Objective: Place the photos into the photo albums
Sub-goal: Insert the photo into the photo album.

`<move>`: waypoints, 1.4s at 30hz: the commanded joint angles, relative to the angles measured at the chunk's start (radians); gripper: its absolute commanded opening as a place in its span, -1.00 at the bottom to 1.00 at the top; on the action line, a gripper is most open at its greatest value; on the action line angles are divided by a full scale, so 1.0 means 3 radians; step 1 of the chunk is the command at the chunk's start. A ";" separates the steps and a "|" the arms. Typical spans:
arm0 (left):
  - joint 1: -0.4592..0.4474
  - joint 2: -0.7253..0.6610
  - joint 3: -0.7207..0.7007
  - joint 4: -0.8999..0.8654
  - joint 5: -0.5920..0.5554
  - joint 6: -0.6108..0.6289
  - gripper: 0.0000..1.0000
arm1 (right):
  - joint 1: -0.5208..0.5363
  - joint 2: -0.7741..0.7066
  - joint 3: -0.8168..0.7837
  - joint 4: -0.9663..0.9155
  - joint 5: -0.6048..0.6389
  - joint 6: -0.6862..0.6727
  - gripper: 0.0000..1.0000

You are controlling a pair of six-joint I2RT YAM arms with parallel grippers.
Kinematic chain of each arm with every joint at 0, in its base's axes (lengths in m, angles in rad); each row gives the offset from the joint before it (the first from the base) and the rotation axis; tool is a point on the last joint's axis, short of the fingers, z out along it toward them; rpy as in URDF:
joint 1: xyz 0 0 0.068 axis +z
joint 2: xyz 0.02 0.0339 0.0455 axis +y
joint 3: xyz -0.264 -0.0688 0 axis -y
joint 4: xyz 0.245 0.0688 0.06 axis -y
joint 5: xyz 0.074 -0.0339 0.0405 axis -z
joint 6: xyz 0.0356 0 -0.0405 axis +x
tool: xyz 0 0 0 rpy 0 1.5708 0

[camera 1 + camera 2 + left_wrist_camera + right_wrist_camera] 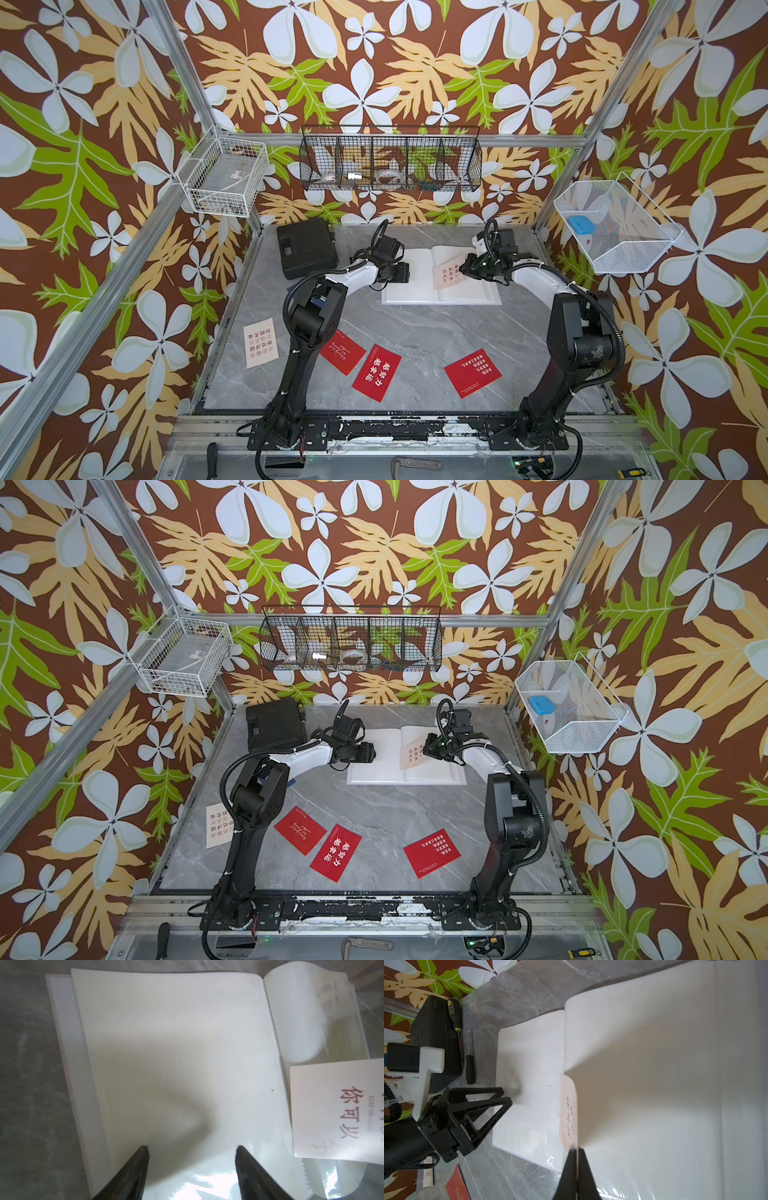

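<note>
The step in hand looked like the insertion itself: the right claw (577, 1150) was clamped on a cream card (569, 1113), pinching one short edge so that the rest of the card reached out ahead of its tips. The album (415, 291) lay open directly under that claw, and the card sat over the spine side of the right-hand leaf, which bulged up in an arch just beside the tips. Whether the card's leading edge had entered a sleeve could not be told. Facing the right claw across the spine, the left claw (192, 1147) hung over the left page with its jaws apart and nothing between them; a shallow dimple showed in the glossy page just ahead of its tips, but whether they touched the page was unclear. Behind both claws, back toward the arm bases, three red cards (377, 372) lay loose on the table, and a second cream card (260, 343) sat behind and outboard of the left claw, at the table's edge, so most of the task was not yet done. A navy card lay partly hidden under the left arm. The next move would probably call for the left claw to hold the sleeve's film steady, or lift it, while the right claw slid the card flat along the page and let go only once it sat well inside; a thin card could buckle if pushed against the arched leaf.
</note>
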 commanded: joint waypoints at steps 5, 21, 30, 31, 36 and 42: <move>0.0018 0.0005 -0.0068 -0.0153 -0.0119 0.0068 0.36 | 0.0066 0.0085 0.0198 -0.0562 0.0055 -0.0181 -1.00; 0.0024 -0.0097 -0.0157 -0.0138 -0.0088 0.0069 0.34 | 0.0107 0.0193 0.0359 -0.0903 0.0416 -0.0231 -1.00; 0.0024 -0.0151 -0.0200 -0.0091 -0.0027 0.0036 0.34 | 0.0114 0.0165 0.0070 -0.0469 0.0257 -0.0002 -1.00; 0.0024 -0.0161 -0.0217 -0.0082 -0.0027 0.0027 0.33 | 0.0113 0.0158 0.0019 -0.0376 0.0236 0.0046 -1.00; 0.0024 -0.0230 -0.0294 -0.0018 -0.0001 -0.0009 0.33 | 0.0186 0.0188 -0.0056 -0.0146 0.0157 0.0099 -1.00; 0.0024 -0.0290 -0.0353 0.0018 -0.0001 -0.0025 0.33 | 0.0210 0.0186 -0.0046 -0.0127 0.0309 0.0132 -0.23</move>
